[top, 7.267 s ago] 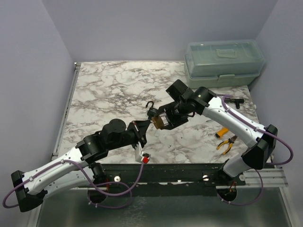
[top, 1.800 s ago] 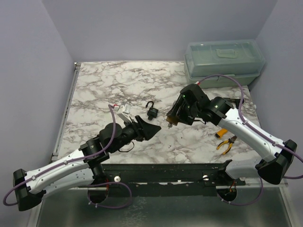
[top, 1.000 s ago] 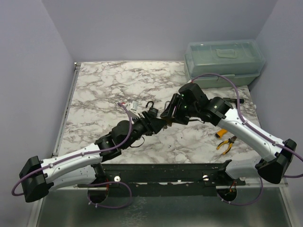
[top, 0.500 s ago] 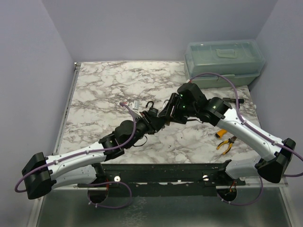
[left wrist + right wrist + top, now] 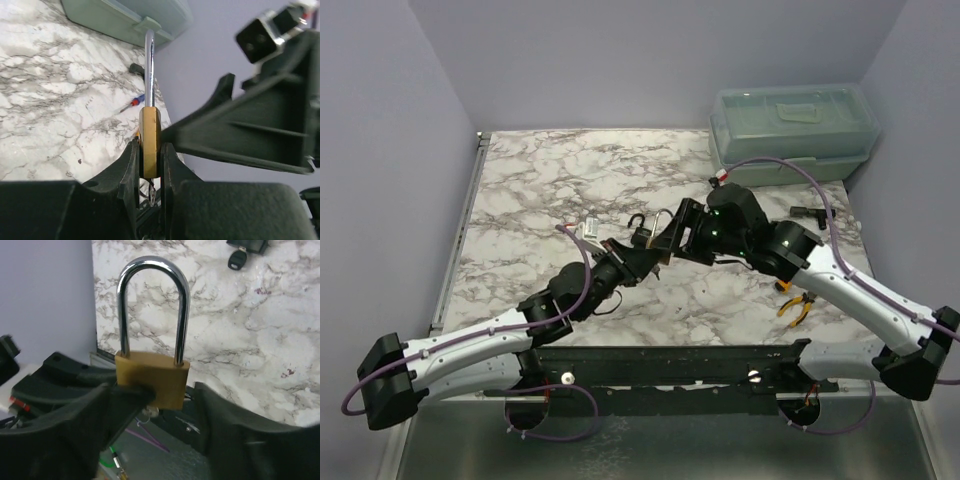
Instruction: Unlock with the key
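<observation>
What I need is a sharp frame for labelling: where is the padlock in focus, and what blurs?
Right wrist: padlock sharp, glare streaks on its shackle, near jaws soft. Left wrist: padlock edge-on, crisp; dark jaws blurred. Top external: even light, padlock tiny, half hidden.

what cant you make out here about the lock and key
- Keyhole of the brass padlock: underside hidden in both wrist views, behind the left gripper clamped on it; whether a key is in, cannot tell.
- Top view: padlock too small to read.
- Black lock: cut off by right wrist view's top edge.
</observation>
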`<state>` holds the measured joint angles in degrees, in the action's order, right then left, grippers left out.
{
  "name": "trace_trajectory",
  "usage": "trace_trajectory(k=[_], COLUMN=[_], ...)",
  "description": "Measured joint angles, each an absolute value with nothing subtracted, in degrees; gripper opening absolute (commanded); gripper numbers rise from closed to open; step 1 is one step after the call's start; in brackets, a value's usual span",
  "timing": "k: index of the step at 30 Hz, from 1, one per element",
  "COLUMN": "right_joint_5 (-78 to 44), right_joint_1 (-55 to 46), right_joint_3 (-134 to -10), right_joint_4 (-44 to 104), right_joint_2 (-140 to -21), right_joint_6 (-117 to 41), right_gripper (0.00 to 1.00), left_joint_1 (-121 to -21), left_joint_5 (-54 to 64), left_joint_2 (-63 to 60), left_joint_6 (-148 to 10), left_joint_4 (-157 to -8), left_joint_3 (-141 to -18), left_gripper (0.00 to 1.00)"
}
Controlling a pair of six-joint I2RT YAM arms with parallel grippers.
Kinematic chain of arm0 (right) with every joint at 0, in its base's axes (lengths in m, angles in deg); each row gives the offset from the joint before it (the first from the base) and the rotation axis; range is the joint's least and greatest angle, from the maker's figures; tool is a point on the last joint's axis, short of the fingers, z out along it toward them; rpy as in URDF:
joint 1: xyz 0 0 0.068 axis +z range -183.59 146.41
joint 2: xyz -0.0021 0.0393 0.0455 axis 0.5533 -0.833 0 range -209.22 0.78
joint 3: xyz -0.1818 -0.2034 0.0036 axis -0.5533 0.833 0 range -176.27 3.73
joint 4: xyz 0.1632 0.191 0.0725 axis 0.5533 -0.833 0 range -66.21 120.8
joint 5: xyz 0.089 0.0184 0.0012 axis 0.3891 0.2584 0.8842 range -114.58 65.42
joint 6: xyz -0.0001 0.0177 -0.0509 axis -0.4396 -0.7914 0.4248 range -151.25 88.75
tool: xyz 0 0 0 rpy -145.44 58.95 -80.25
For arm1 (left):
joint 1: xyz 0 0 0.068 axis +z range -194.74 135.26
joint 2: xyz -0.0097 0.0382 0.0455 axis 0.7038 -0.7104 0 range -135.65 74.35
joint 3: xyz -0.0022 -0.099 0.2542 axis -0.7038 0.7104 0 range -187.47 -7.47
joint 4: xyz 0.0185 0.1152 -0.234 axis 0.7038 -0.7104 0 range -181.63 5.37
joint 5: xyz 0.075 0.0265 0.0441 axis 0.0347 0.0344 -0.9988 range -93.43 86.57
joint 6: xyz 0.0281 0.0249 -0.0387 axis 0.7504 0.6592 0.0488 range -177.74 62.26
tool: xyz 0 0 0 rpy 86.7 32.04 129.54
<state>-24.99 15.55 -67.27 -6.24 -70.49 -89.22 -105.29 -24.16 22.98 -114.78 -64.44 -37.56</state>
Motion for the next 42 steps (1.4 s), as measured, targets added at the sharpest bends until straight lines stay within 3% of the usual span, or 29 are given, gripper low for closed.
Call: trace_trajectory(k=[8, 14, 20, 28, 38, 42], right_joint_5=[-26.9, -25.3, -21.6, -15.0, -8.2, -7.6], right_joint_1=[15.6, 15.6, 15.6, 15.6, 15.5, 15.5], right_joint_3=[-63.1, -47.8, -36.9, -36.7, -37.2, -37.2], right_joint_4=[2.6, 17.3, 28.0, 38.7, 43.6, 44.6], right_joint_2=[-56.1, -44.1, -40.0, -42.6, -46.7, -46.3], right_joint_6=[-86.1, -83.6, -82.7, -82.6, -83.3, -83.7], right_gripper=[0.87, 0.85, 0.73, 0.57, 0.52, 0.45], left_joint_1=[-104.4, -104.4, -104.4, -104.4, -104.4, -104.4], left_joint_5=[-27.3, -26.8, -23.4, -15.7, -10.0, -9.0], left_joint_2=[29.5, 34.3, 37.8, 37.6, 35.1, 35.0], left_joint_6=[-116.9, -118.5, -120.8, -123.3, -124.6, -124.8], left_joint_4=[-67.0, -66.0, -63.3, -60.2, -55.2, -53.8], left_joint_3=[-33.8, -32.3, -32.3, -32.5, -33.5, -33.5], left_gripper=[0.00, 0.00, 0.00, 0.00, 0.00, 0.00])
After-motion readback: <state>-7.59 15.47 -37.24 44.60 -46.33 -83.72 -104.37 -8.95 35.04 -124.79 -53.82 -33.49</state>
